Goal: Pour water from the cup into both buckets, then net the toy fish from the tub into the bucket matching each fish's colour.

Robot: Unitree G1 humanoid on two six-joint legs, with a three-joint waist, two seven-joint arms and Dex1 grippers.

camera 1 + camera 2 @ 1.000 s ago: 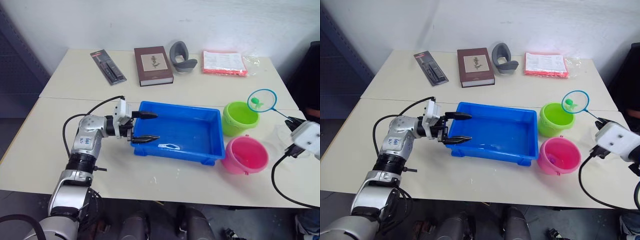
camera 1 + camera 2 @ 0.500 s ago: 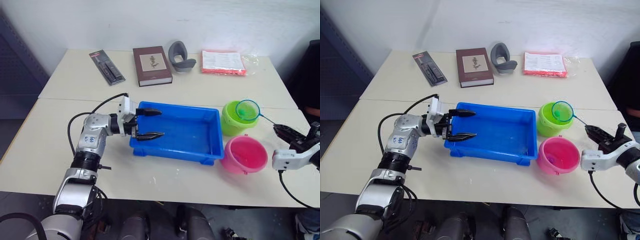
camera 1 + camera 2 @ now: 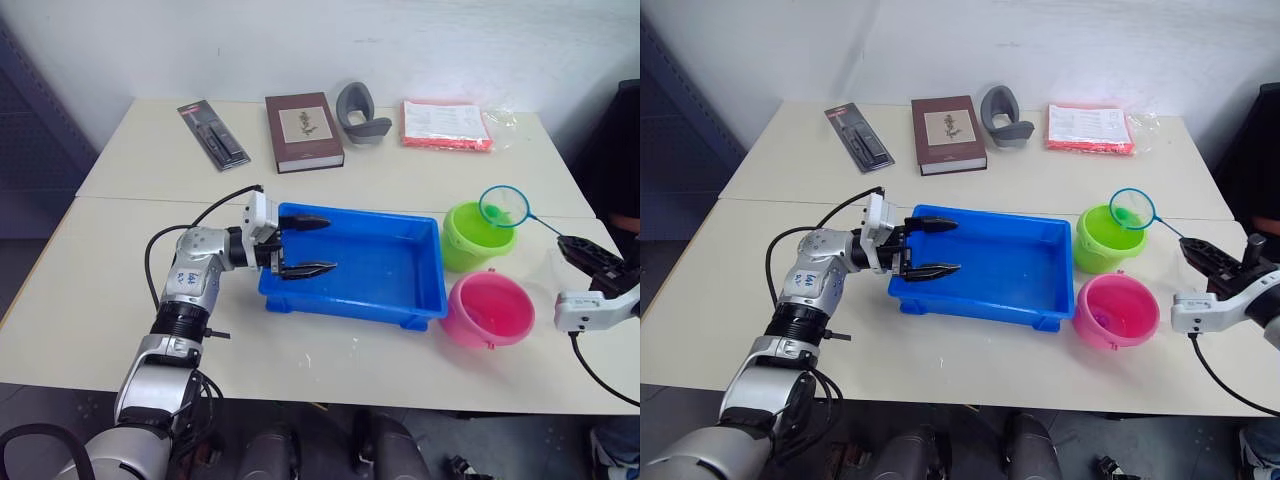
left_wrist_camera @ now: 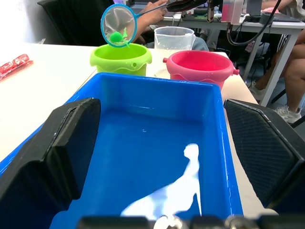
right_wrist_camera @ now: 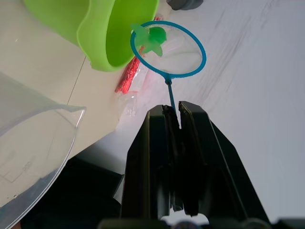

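Pinching the net (image 5: pixel 168 49) by its thin handle, the right gripper (image 5: pixel 173 117) holds the hoop, with a green fish (image 5: pixel 149 37) inside, above the lime bucket (image 3: pixel 479 235). The left gripper (image 3: pixel 303 245), fingers spread, hovers over the blue tub (image 3: pixel 430 290); the pink bucket (image 3: pixel 490 310) sits just beside the tub.

**What I count on the table**

I see two buckets, one lime green (image 3: pixel 478 234) and one pink (image 3: pixel 491 309); one blue tub (image 3: pixel 362 264); one net (image 3: pixel 503 206) carrying one green fish (image 5: pixel 151 37); one clear cup (image 4: pixel 174 37); one book (image 3: pixel 304 131).
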